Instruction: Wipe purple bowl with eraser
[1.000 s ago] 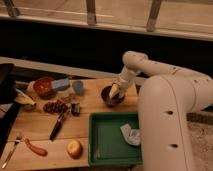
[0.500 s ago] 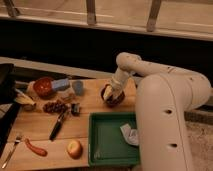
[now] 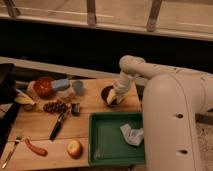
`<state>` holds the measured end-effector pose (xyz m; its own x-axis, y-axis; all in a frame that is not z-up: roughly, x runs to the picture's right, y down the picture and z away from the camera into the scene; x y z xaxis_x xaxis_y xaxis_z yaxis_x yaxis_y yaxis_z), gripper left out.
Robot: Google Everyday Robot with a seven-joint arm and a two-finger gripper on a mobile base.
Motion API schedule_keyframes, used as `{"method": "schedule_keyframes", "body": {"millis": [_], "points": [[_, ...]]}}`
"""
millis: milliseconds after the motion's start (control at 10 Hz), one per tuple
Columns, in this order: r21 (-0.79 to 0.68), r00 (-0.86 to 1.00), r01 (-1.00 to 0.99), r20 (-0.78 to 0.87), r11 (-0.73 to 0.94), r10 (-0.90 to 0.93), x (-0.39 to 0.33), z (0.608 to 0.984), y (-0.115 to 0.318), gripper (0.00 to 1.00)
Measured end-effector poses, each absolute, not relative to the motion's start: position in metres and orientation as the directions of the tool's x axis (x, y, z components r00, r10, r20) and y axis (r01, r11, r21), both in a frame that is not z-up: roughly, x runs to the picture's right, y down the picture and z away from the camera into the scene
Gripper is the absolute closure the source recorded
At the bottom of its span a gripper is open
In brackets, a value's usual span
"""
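wiping looks under way: my hand (image 3: 114,95) has slid a little to the right across the purple bowl (image 3: 105,93) since a moment ago. it is closed on the eraser (image 3: 112,97), pressed inside the bowl at the table's (image 3: 93,105) right side.

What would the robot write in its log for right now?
gripper: over purple bowl | holds: eraser | eraser: down inside bowl

The gripper (image 3: 115,93) is down inside the purple bowl (image 3: 105,93) at the desk's (image 3: 90,103) far right, with the eraser (image 3: 111,97) at its tip.
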<state>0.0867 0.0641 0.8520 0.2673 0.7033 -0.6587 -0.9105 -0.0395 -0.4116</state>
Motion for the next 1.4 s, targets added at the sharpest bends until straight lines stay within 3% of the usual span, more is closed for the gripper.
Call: {"method": "schedule_keyframes", "body": {"millis": [400,800,1400], "points": [[-0.376,0.208,-0.923,-0.663,-0.079,0.719,0.106,0.863,0.043,1.0],[-0.429,0.267,-0.902,-0.635,-0.043,0.725,0.073,0.874,0.029,1.0],[-0.429,0.312,-0.903,-0.667,-0.007,0.677,0.069,0.858,0.062,1.0]]}}
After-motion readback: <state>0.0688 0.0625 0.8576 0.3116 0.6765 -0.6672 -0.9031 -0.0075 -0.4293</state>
